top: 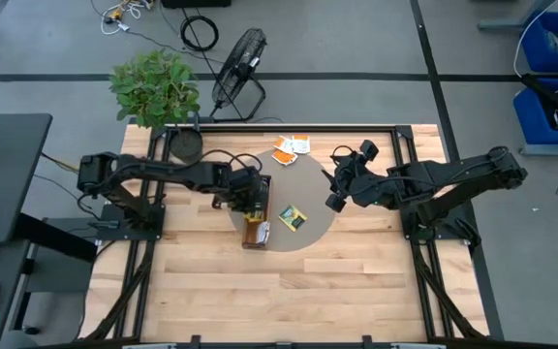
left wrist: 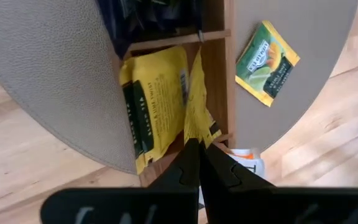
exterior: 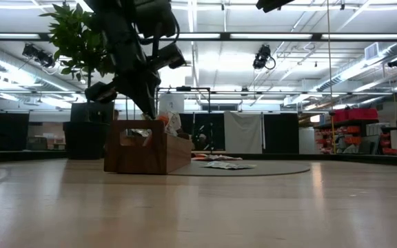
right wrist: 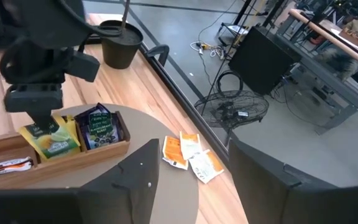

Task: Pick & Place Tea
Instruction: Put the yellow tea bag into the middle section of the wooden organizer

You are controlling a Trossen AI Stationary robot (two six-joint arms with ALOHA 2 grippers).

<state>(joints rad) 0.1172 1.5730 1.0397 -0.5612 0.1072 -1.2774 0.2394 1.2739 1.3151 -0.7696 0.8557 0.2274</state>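
Left gripper sits over the wooden tray near table centre, fingers pinched tight on the top edge of a yellow sachet going edge-down into the middle compartment, just beside another yellow sachet already leaning there. Risks, as I judge them: the thin packet buckles or catches on the divider, rides over the neighbour, or tips out across the tray wall on release; a sideways drag could shove the light tray across the grey mat. Right gripper waits at 3 o'clock of the tray, raised, fingers apart, empty. Loose tea: one green-yellow sachet on the mat just at the tray's 3 o'clock, orange-and-white sachets at 12 o'clock near the mat edge. Open room: bare table toward 6 o'clock; plant pot at 10 o'clock.
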